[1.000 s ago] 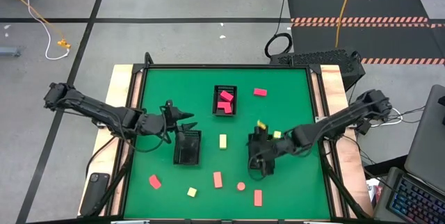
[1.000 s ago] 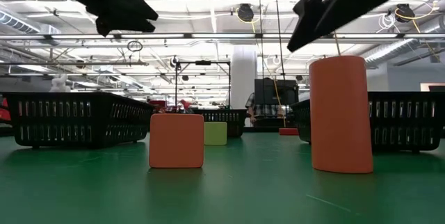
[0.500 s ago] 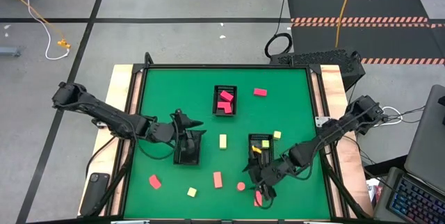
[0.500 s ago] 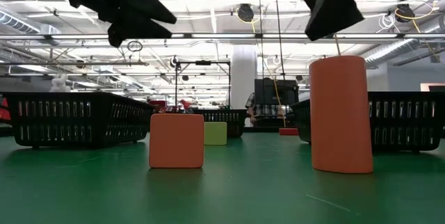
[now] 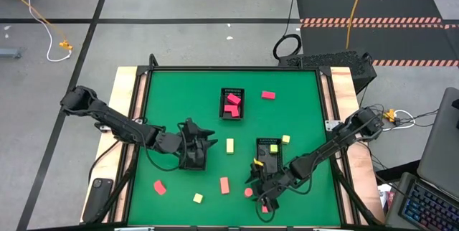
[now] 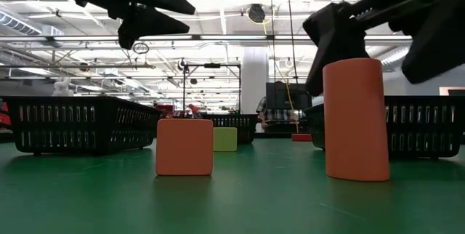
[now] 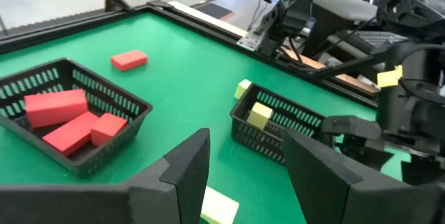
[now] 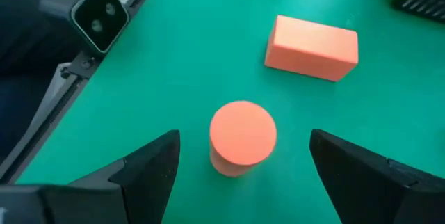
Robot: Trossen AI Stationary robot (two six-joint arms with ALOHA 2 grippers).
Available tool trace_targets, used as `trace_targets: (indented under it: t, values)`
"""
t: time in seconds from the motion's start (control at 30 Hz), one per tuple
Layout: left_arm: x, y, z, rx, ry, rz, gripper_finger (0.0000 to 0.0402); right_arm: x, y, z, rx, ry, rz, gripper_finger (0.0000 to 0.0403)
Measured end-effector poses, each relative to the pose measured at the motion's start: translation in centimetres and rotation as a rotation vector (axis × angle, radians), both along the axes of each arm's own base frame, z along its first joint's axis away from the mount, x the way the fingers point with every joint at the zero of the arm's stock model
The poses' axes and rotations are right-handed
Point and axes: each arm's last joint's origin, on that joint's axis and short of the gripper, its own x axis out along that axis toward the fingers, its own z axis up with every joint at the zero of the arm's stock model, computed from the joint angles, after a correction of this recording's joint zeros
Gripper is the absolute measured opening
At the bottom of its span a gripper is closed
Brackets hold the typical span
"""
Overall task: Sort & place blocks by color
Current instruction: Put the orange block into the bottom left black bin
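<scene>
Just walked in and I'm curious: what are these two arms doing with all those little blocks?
They are sorting blocks by colour into black trays. The right hand, open, hovers over a round orange block near the table's front edge. The left hand, partly open, hangs above an empty-looking tray. One tray holds red blocks, another yellow.

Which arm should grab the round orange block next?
Right. The right gripper hangs open directly over the round orange block, fingers either side. The left gripper is over the left tray, farther away.
</scene>
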Motion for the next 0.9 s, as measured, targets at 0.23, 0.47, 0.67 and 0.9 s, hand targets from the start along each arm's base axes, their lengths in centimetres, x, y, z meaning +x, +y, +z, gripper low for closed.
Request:
trace_targets:
  t: [0.23, 0.47, 0.67, 0.9]
  values:
    - [-0.07, -0.13, 0.02, 0.003, -0.004, 0.014, 0.0184, 0.24, -0.03, 0.21, 0.013, -0.025, -0.002, 0.0312]
    - [-0.14, -0.33, 0.02, -0.020, -0.010, 0.013, 0.0184, 0.25, -0.03, 0.23, 0.014, -0.027, -0.003, 0.0270]
    - [-0.19, -0.45, 0.01, -0.021, -0.010, 0.008, 0.0184, 0.24, -0.04, 0.20, 0.010, -0.027, -0.001, 0.0218]
    - [-0.19, -0.45, 0.01, -0.020, -0.010, 0.008, 0.0184, 0.18, -0.07, 0.10, 0.010, -0.025, 0.000, 0.0192]
